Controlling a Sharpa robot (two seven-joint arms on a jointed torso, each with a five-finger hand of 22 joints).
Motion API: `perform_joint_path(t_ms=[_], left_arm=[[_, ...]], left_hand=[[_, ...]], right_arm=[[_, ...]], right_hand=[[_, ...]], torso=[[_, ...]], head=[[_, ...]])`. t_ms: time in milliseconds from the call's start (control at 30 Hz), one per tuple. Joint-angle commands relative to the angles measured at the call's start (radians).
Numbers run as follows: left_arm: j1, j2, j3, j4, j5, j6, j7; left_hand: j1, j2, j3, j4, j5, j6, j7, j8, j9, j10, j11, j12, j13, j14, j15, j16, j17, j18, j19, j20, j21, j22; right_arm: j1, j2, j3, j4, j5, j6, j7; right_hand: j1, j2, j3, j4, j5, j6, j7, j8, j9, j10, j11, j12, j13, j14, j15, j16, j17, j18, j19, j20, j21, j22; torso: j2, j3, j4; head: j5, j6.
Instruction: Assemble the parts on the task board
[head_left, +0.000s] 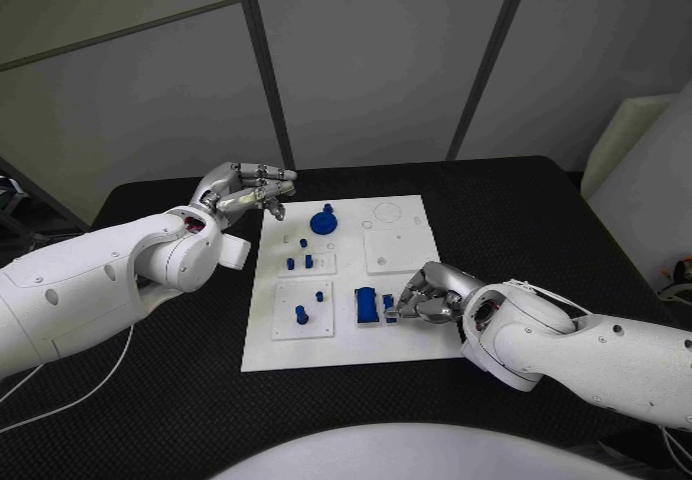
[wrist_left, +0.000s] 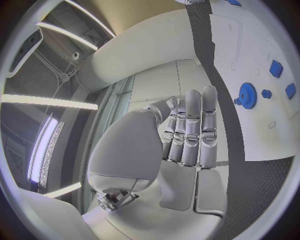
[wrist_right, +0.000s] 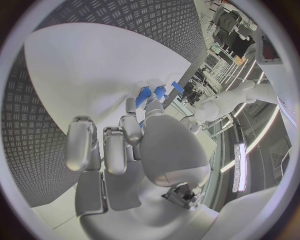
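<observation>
Your left robot hand (head_left: 248, 190) hangs above the desk (head_left: 173, 190) just off the board's (head_left: 404, 345) far left corner. Its fingers are curled in loosely and hold nothing; in the left wrist view the fingers (wrist_left: 190, 132) lie side by side over the palm, with nothing between them.

The board lies flat in the middle of the desk. Near its far edge sits a blue gear (head_left: 325, 220), close beside the left fingertips but apart from them; the same gear (wrist_left: 247, 95) shows in the left wrist view with small blue pieces beside it. Toward you from the gear, small blue pegs (head_left: 299, 263) stand on a raised oblong plate. On the next plate nearer you, another peg (head_left: 302, 315) stands upright.

A larger blue block (head_left: 366, 305) sits on the board's near half, just right of that plate. Your right robot hand (head_left: 430, 295) hangs above the board's near right edge with its fingers closed around a small blue part (head_left: 389, 303), right next to the block. The right wrist view shows blue pieces (wrist_right: 150, 95) beyond the fingertips; how firm the grip is, you cannot tell.
</observation>
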Motion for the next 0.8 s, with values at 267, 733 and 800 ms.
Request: perform_joint_path(t_ms=[267,733,800], left_arm=[[0.000,0.002,0.001,0.000,-0.002,0.009,0.006],[-0.002,0.001,0.001,0.000,-0.002,0.009,0.005],[-0.002,0.001,0.001,0.000,-0.002,0.009,0.005]], left_hand=[[-0.005,0.002,0.003,0.001,0.002,-0.009,0.000,0.006,-0.001,-0.007,-0.001,0.005,0.002,-0.008,0.002,0.003,-0.001,-0.010,-0.004,-0.001,-0.006,-0.001],[-0.005,0.002,0.003,0.001,0.002,-0.009,0.000,0.006,-0.001,-0.007,-0.001,0.005,0.002,-0.008,0.002,0.003,-0.001,-0.010,-0.004,-0.001,-0.006,-0.001],[-0.005,0.002,0.003,0.001,0.002,-0.009,0.000,0.006,-0.001,-0.007,-0.001,0.005,0.002,-0.008,0.002,0.003,-0.001,-0.010,-0.004,-0.001,-0.006,-0.001]], right_arm=[[0.001,0.010,0.000,-0.026,-0.041,0.013,0.003],[0.001,0.040,0.000,-0.067,-0.036,-0.017,0.043],[0.001,0.040,0.000,-0.066,-0.035,-0.021,0.049]], right_hand=[[0.011,0.015,0.001,-0.004,-0.011,0.002,-0.004,0.014,0.005,0.007,0.000,0.008,0.005,0.083,0.002,0.007,0.152,-0.001,0.003,-0.006,0.001,0.025],[0.009,0.034,-0.016,0.007,-0.075,0.006,-0.010,0.032,0.016,0.018,-0.005,0.024,0.018,0.085,-0.003,0.012,0.158,-0.002,0.008,-0.010,0.007,0.033],[0.009,0.034,-0.017,0.007,-0.077,0.006,-0.009,0.032,0.016,0.018,-0.005,0.023,0.017,0.085,-0.003,0.012,0.158,-0.002,0.008,-0.010,0.007,0.032]], torso=[[-0.001,0.0006,0.0002],[-0.001,0.0000,-0.0004],[-0.001,-0.0003,-0.0008]], head=[[0.002,-0.003],[0.006,-0.004],[0.007,-0.004]])
